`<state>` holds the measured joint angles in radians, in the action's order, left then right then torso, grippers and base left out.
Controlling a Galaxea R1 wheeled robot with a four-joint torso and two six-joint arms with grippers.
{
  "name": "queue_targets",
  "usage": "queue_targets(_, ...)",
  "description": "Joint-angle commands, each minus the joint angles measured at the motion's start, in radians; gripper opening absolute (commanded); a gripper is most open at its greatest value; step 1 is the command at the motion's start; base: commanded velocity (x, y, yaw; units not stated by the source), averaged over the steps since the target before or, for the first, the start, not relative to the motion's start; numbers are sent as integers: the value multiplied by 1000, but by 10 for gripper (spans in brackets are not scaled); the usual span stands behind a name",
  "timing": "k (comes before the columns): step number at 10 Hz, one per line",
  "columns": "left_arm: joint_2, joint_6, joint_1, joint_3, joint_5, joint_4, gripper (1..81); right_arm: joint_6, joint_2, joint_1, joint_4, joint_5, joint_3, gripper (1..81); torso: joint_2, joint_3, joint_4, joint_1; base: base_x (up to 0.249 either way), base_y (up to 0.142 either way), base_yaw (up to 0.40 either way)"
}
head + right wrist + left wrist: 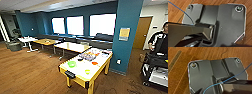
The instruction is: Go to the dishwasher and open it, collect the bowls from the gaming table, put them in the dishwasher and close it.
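Collection step in hand: gaming table [82,68] lower centre of frame, carrying green bowl [71,64], red bowl [94,63] and yellow bowl [87,71]. Gripper state cannot be told. Next move requires closer approach

Open floor [30,72] fronts the gaming table [82,71]; clutter [90,56], seemingly, crowds its far end.

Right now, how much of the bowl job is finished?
No finished step is visible. The robot faces the gaming table, a little way off across the wooden floor. Three bowls sit on its white top: green, orange-red, yellow-green. Collecting them, loading the dishwasher and closing it are left.
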<state>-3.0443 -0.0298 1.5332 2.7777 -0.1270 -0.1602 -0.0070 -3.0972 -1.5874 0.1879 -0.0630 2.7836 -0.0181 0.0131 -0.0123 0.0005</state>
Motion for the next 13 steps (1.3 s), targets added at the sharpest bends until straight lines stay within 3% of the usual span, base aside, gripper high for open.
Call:
queue_targets(1,1,1,-49,2,44,4,811,-5,-2,46,5,46,-4,811,0,0,0,0,86,93,0)
queue_targets(13,1,1,-49,2,44,4,811,-5,-2,49,5,46,-4,811,0,0,0,0,87,91,0)
